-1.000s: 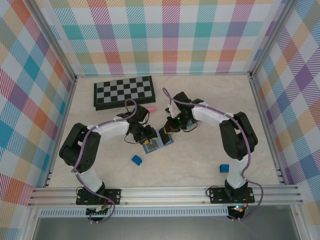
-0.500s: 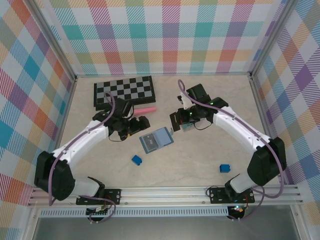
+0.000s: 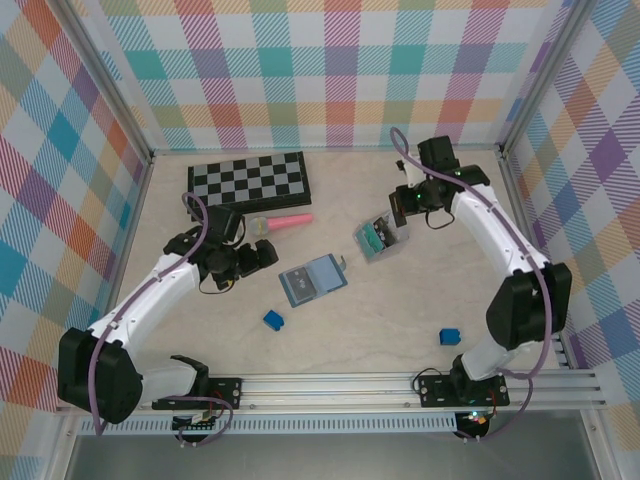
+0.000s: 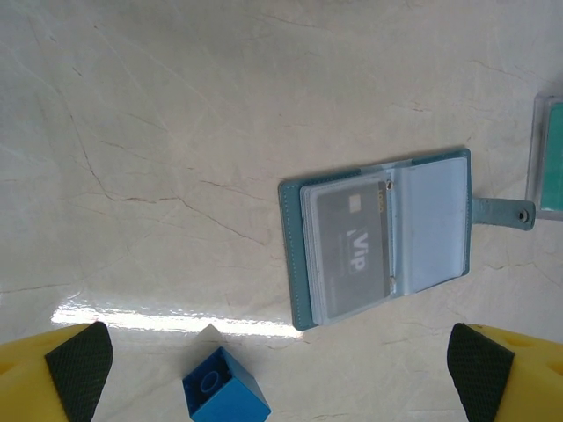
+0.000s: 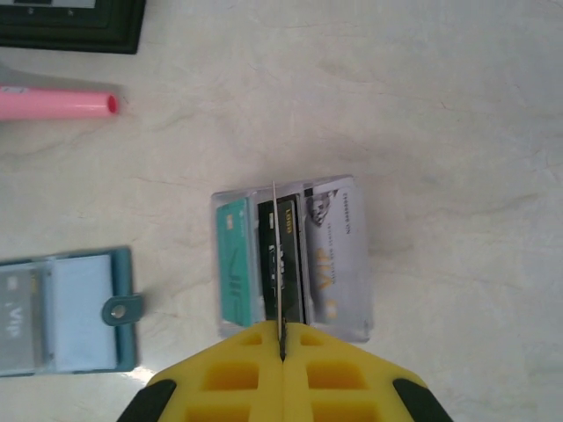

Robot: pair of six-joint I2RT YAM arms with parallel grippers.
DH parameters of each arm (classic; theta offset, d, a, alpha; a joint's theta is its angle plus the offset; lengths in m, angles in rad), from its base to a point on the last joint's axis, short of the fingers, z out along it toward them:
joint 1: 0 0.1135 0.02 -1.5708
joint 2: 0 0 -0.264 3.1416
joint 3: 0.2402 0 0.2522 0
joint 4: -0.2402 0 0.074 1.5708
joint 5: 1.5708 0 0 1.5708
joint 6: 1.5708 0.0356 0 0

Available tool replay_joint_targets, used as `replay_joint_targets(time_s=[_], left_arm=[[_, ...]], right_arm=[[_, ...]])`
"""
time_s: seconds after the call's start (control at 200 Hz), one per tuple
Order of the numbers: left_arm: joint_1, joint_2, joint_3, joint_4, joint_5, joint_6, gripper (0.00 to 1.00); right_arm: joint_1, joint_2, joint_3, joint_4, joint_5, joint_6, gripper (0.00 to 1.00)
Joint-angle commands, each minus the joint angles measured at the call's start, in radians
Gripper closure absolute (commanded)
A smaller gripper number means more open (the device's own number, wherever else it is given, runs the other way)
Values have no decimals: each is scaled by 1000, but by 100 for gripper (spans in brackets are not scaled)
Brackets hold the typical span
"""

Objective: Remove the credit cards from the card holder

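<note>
Slate-blue card holder (image 3: 313, 280) lies opened flat on the marbled tabletop (image 3: 400, 300) near the middle, between the two arms, its strap tab pointing toward the right arm's side. In the left wrist view, a grey VIP card (image 4: 352, 246) sits in one clear pocket, and the facing pocket looks pale and blank. The left gripper (image 3: 262, 255) hovers just left of the holder with its jaws spread wide and nothing between them. A bright blue block (image 4: 224, 396) lies on the table near one black-padded fingertip (image 4: 79, 369). The right gripper (image 5: 281, 338) is pressed together on a thin card (image 5: 277, 229) seen edge-on, held over a clear box (image 5: 217, 299). Inside the box are a teal card (image 5: 236, 264), a black card (image 5: 266, 264) and a silver card (image 5: 334, 255). The box sits just right of the holder, not touching it. A pink toy microphone and a folding chessboard (image 3: 248, 182) lie farther back.
</note>
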Motion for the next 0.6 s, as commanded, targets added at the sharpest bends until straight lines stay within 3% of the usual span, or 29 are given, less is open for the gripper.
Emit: replay_joint_targets(time_s=[0.0,0.3,0.595], left_arm=[[16,9,-10,-1,25,15,0],[16,0,-40,26,53,36,0],[16,7,-61,48,70,23,0]], right_arm=[[-1,80,69,-74,-53,-117,100],[-3,252,172,-137,-92,-153,100],[-3,277,152,-146,-98,-166,100]])
